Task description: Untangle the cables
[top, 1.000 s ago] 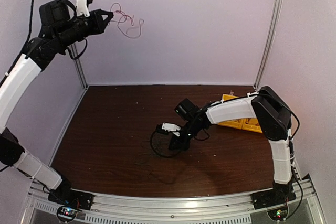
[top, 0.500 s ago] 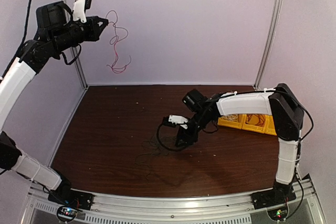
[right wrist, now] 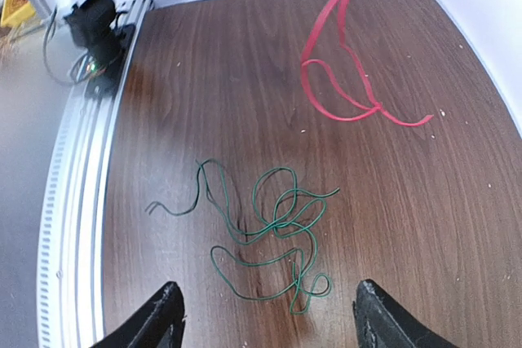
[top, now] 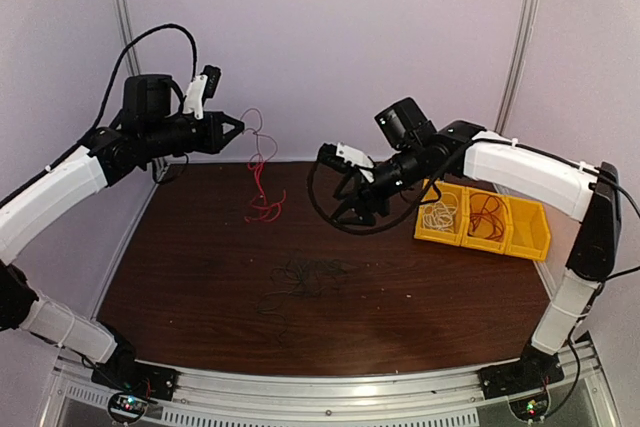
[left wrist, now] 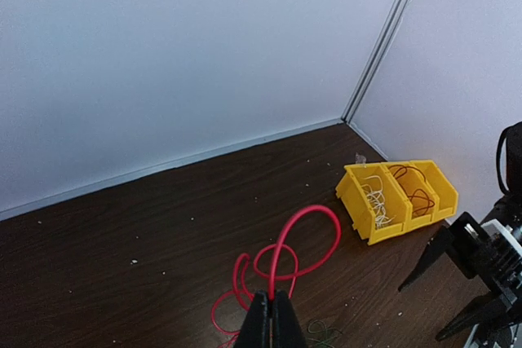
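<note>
Red cable held up by the left arm, green cable loose on the table.

Nearest the arm bases, the dark green cable [right wrist: 263, 230] lies tangled on the brown table [top: 200, 267]. The right gripper [right wrist: 267, 291] hangs raised above it, fingers spread wide, holding nothing. Farther back, the left gripper [left wrist: 272, 315] is pinched tight on the red cable [left wrist: 282, 257], whose loops dangle low over the table. At the far right, a yellow bin [top: 530, 237] holds a white cable [top: 438, 215].

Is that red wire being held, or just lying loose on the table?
Held. The left hand is pinched shut on the red wire, which dangles below it.
</note>
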{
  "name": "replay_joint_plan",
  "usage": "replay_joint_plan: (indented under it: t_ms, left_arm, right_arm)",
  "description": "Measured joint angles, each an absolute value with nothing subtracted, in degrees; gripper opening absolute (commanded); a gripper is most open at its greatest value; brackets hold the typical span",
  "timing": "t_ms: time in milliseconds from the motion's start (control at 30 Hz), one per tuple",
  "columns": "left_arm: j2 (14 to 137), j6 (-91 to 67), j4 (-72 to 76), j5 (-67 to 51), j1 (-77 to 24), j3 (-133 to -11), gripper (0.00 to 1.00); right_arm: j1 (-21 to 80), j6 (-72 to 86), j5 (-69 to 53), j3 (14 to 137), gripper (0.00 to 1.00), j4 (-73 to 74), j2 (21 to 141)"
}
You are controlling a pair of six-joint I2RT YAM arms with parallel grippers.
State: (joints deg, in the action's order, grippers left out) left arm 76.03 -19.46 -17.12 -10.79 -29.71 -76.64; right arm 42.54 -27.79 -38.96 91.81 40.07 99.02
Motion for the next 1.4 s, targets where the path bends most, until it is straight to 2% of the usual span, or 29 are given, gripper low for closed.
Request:
replay_joint_plan:
  t_ms: [200,400,567,733,767,833,933,1000,1067,1100,1167,1233,1300,1400]
  left_arm:
    - [76.03,-21.3,-14.06,-14.26,-29.71,-76.12,0.0]
    - [76.01,-22.92,-11.49,-18.09,-29.71,-73.89,0.0]
    - [76.01,-24.08,-10.13,-21.96,-29.89,-72.38,0.0]
    - [76.01,-24.27,-8.82,-24.77,-30.7,-72.38,0.0]
    - [76.01,-24.34,-8.73,-25.32,-30.79,-72.38,0.0]
    - [76.05,-24.4,-8.58,-26.74,-30.98,-72.38,0.0]
    - [76.07,-24.47,-8.56,-28.25,-31.24,-72.38,0.0]
    - [76.09,-24.51,-8.54,-28.58,-31.35,-72.38,0.0]
    - [76.09,-24.53,-8.51,-28.64,-31.35,-72.38,0.0]
    - [76.09,-24.56,-8.51,-28.62,-31.35,-72.36,0.05]
    - [76.09,-24.56,-8.4,-28.58,-31.35,-72.29,0.35]
    - [76.09,-24.45,-7.81,-28.29,-31.35,-71.79,0.54]
    - [76.07,-24.56,-7.29,-27.62,-31.35,-70.91,0.62]
    - [75.83,-24.77,-6.28,-26.33,-31.35,-68.47,0.65]
  right_arm:
    - [42.0,-19.2,-38.33,97.91,0.81,33.89,102.15]
    - [42.02,-13.08,-38.22,108.01,0.83,27.46,107.18]
    - [42.02,-9.02,-40.56,116.05,0.82,24.47,112.92]
    - [42.33,-7.4,-42.39,117.82,0.76,23.73,117.19]
    - [42.48,-7.25,-42.44,117.82,0.73,23.73,117.84]
    - [42.52,-7.18,-42.54,117.8,0.56,23.68,118.67]
    - [42.68,-6.52,-43.07,117.34,0.2,22.92,118.96]
    - [42.68,-5.74,-43.48,116.97,0.01,21.5,118.93]
    - [42.7,-5.63,-43.57,116.49,0.0,20.62,118.89]
    - [42.7,-5.17,-43.51,115.87,0.0,19.99,118.78]
    - [42.61,-4.62,-43.24,114.06,0.0,18.87,118.13]
    - [42.3,-4.49,-43.09,111.66,0.0,18.26,116.84]
    - [41.45,-4.51,-42.94,108.49,0.0,17.98,114.78]
    - [38.81,-4.71,-42.52,103.59,0.0,18.11,110.85]
